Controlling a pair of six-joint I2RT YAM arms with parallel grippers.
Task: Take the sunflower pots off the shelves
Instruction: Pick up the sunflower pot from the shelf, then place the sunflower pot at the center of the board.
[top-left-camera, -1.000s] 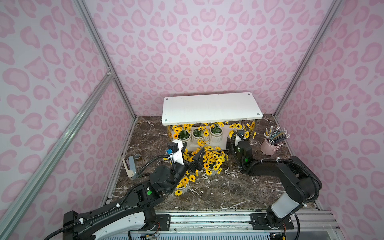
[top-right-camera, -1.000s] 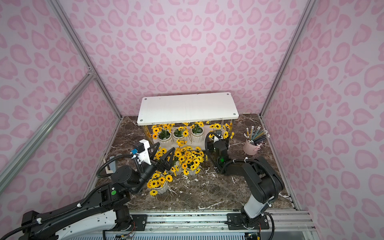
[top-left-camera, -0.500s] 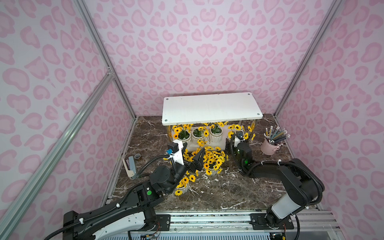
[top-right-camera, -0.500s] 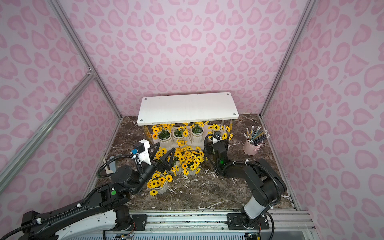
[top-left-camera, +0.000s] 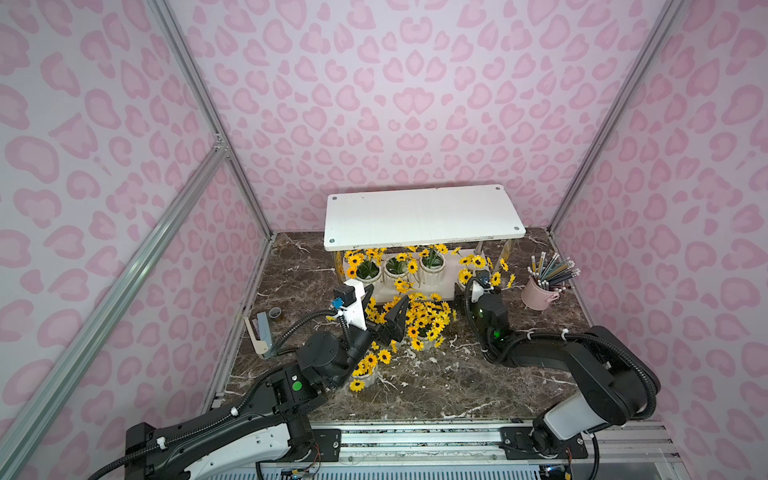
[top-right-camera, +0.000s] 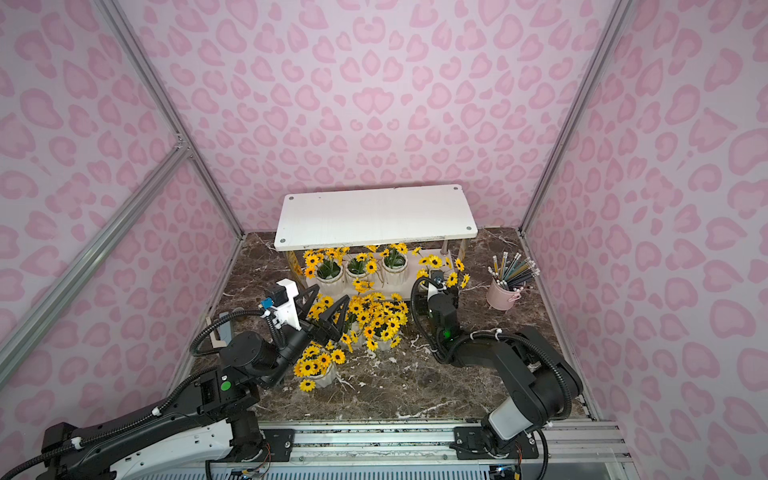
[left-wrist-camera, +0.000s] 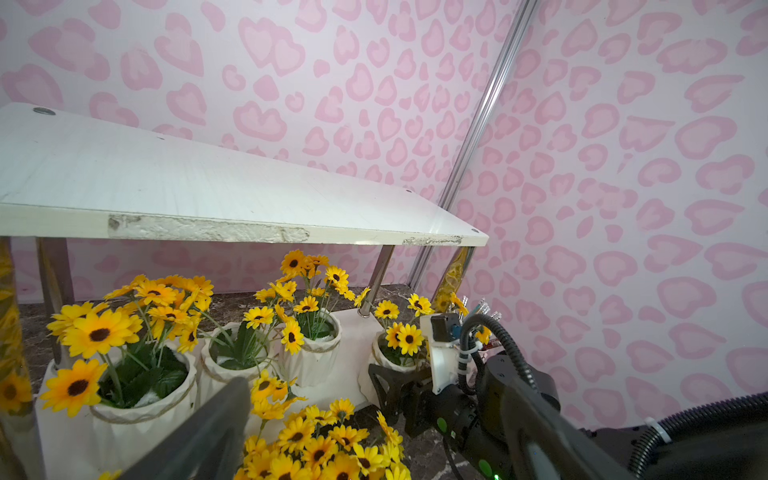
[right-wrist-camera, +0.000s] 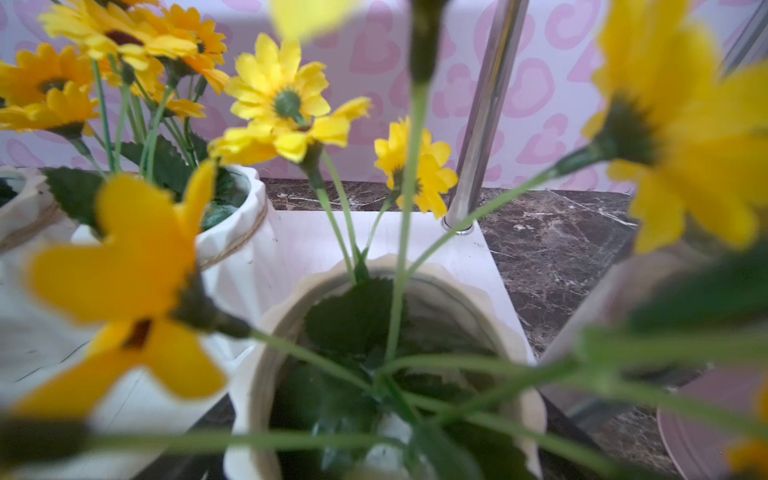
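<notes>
Withdraw step: right gripper (left-wrist-camera: 392, 378) fingers clamped on end pot (right-wrist-camera: 374, 332), lower shelf (right-wrist-camera: 299, 237); now drawing it out. Left gripper (top-right-camera: 328, 297) agape, empty.

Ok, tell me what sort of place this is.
Probably a staged robot test cell, not a real room: pink heart-print wall panels on aluminium frame posts, two black robot arms mounted on a metal base rail, and a brown marble-look tabletop.
</notes>
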